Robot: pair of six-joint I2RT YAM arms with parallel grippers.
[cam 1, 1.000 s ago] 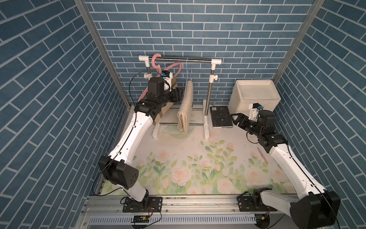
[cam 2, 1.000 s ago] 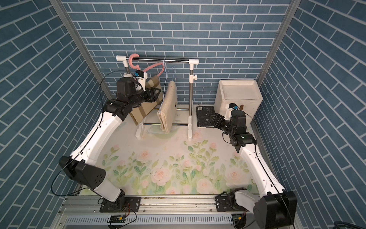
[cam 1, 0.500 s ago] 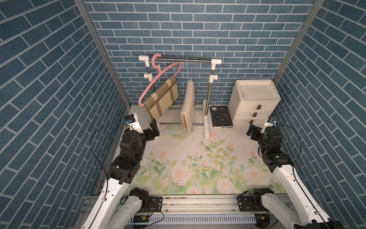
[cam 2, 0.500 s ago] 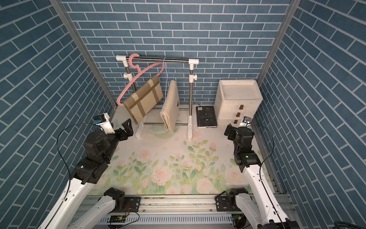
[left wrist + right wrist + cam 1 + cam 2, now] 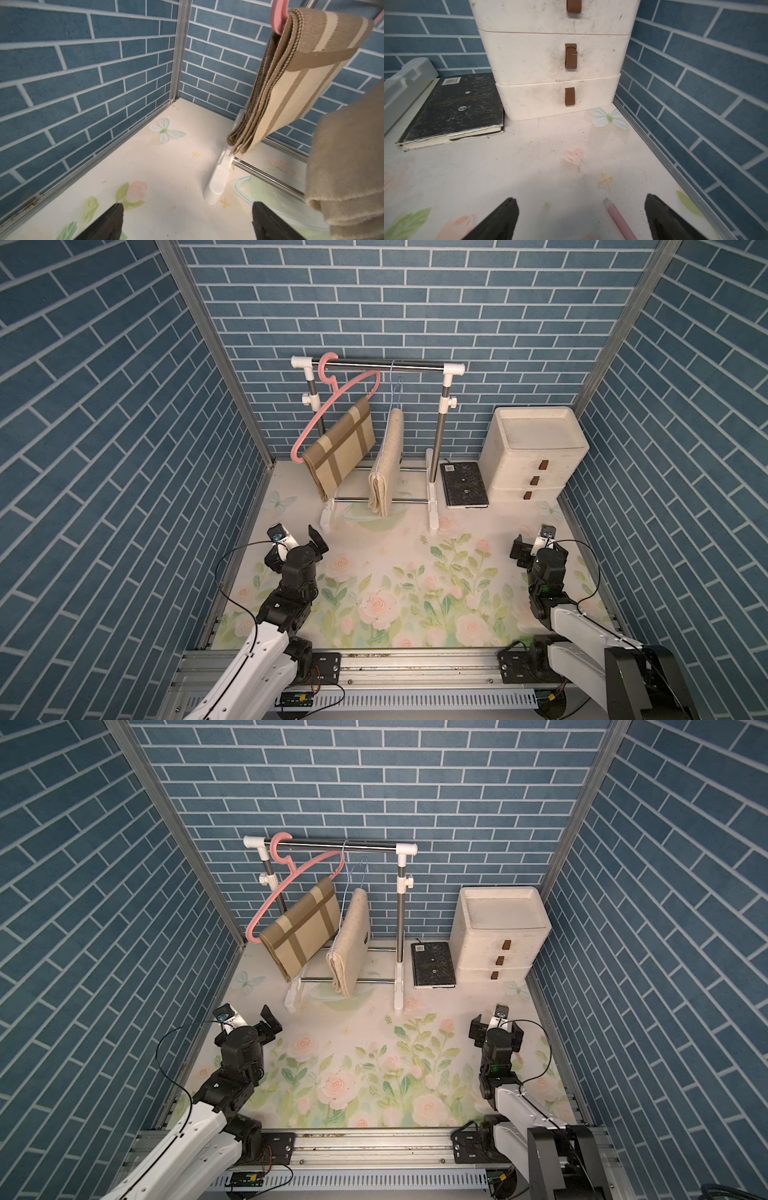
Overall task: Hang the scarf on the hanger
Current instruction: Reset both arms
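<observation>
A tan plaid scarf [image 5: 340, 448] [image 5: 303, 932] is folded over the bottom bar of a pink hanger [image 5: 332, 402] [image 5: 291, 880]. The hanger hooks on the rack's steel rail [image 5: 415, 366] and hangs tilted. From the left wrist the scarf [image 5: 301, 72] and hanger [image 5: 279, 16] show high and ahead, with nothing touching them. My left gripper [image 5: 293, 549] [image 5: 245, 1029] [image 5: 187, 204] is open and empty, low over the mat in front of the rack's left foot. My right gripper [image 5: 540, 547] [image 5: 496, 1029] [image 5: 581, 198] is open and empty, facing the drawers.
A plain beige cloth [image 5: 388, 464] [image 5: 349, 166] hangs on a thin wire hanger beside the scarf. A black book [image 5: 463, 485] [image 5: 456, 108] lies beside the white drawer unit [image 5: 532, 456] [image 5: 550, 58] at back right. A pink stick [image 5: 618, 220] lies between the right fingers. Rack foot [image 5: 216, 185] stands ahead.
Both arms have drawn back from the rack and the drawers to the front of the mat. The left gripper has left the hanger, and both grippers have opened wide.
</observation>
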